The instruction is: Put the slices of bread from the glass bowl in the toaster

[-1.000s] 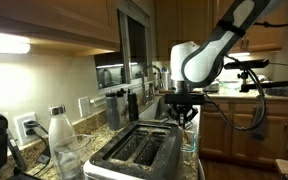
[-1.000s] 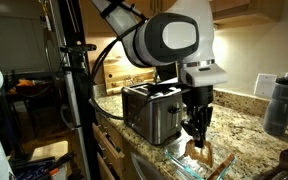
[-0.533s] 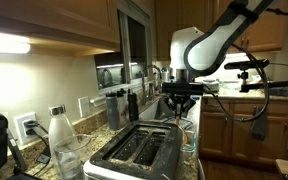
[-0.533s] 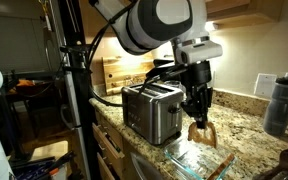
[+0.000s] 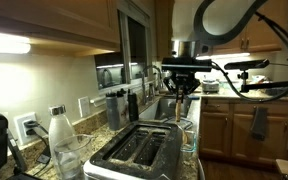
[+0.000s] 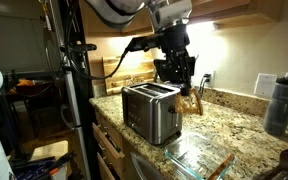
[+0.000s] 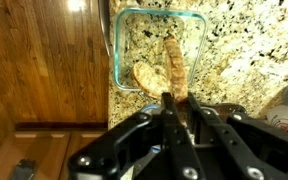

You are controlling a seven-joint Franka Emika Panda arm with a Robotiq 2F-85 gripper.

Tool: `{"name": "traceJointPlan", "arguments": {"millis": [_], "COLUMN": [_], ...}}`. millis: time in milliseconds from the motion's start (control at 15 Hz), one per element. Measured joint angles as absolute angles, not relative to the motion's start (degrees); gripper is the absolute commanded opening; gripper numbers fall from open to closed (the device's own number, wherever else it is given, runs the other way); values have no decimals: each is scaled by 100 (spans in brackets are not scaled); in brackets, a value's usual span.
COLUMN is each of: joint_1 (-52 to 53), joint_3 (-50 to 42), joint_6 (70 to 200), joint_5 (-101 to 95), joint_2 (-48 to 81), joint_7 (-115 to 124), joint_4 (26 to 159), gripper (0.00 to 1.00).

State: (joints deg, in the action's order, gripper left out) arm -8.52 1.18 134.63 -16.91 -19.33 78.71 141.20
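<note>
Thin tan bread slice (image 7: 174, 65) in dark hand (image 7: 174, 98)

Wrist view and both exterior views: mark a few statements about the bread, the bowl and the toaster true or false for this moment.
1. The gripper is shut on a tan slice of bread. True.
2. That slice already sits in a slot of the brushed-steel toaster. False: it hangs in the air outside the toaster.
3. The clear glass bowl is empty. False: in the wrist view a second slice lies in it.
4. The toaster stands on a speckled granite counter. True.
</note>
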Motion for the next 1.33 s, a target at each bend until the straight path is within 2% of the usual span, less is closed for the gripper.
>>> {"name": "traceJointPlan", "arguments": {"millis": [667, 1333], "joint_1": [-843, -735], "joint_3": [1043, 1385], "joint_6": [12480, 12462], "joint_5": [-1687, -1612], "joint_2": [-3160, -3222], "joint_7": [8370, 8689], "joint_4": [14174, 14169], "gripper": [10, 10]}}
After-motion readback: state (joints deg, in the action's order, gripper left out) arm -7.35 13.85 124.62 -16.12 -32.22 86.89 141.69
